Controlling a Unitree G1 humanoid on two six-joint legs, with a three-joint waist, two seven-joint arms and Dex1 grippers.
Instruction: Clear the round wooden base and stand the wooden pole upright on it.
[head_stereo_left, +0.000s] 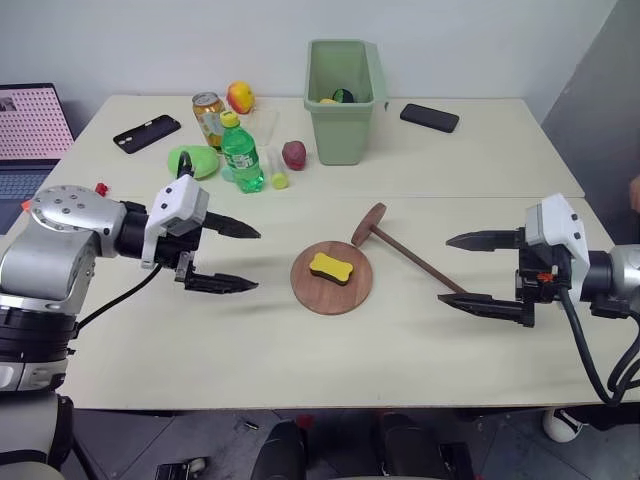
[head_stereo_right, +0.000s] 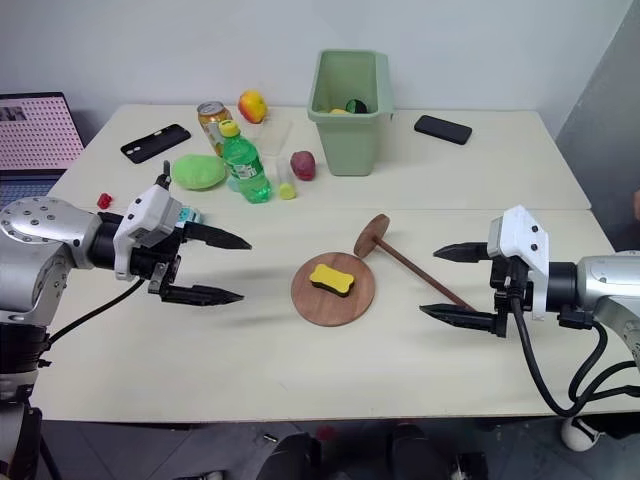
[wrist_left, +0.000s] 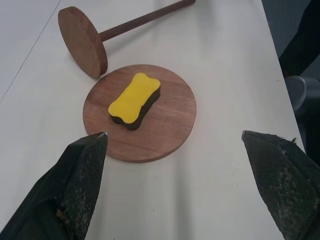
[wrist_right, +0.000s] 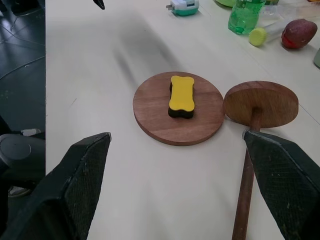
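Round reddish-brown wooden base (head_stereo_left: 332, 277) is lying flat mid-table (head_stereo_left: 480, 340), still carrying a yellow bone-shaped sponge with a dark underside (head_stereo_left: 333, 266). Dark-brown wooden pole with a small end disc (head_stereo_left: 405, 251) is lying on its side just right of the base, disc end at the base's far rim. Step in hand, as judged: clearing the sponge. Best done by pinching it across its narrow waist and lifting straight up so the base is not dragging along. Left end effector (head_stereo_left: 224, 256) is hovering left of the base, fingers spread wide, holding and touching nothing. Right end effector (head_stereo_left: 482, 270) is likewise spread and empty, near the pole's free end
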